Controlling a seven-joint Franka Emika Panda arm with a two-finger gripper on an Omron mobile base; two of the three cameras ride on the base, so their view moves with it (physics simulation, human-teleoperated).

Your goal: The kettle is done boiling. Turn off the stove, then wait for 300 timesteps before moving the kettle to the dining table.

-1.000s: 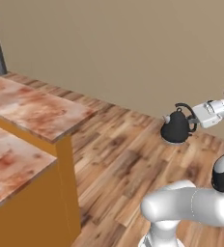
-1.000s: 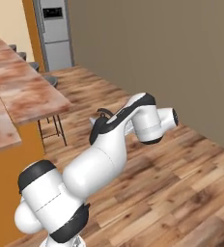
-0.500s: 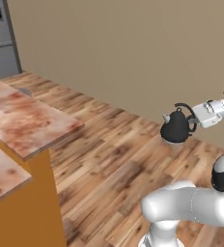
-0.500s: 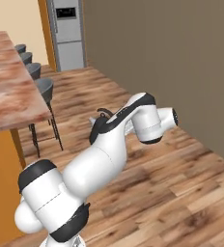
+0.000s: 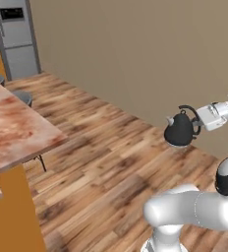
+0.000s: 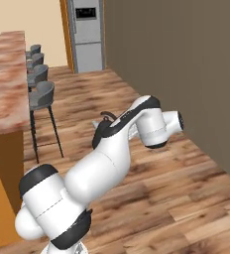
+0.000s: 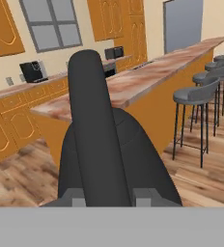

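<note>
Hand (image 5: 200,120) grips the kettle (image 5: 179,130) handle above wooden floor (image 5: 101,162)

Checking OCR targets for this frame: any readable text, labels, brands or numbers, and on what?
None readable.
Fridge: dark panel on its upper door carries faint pale marks, too small and blurred to read.
Kettle, held in the tool: plain black, no label.
Dining table: marbled pattern, no text.
Countertop appliance: no legible marking.
</note>
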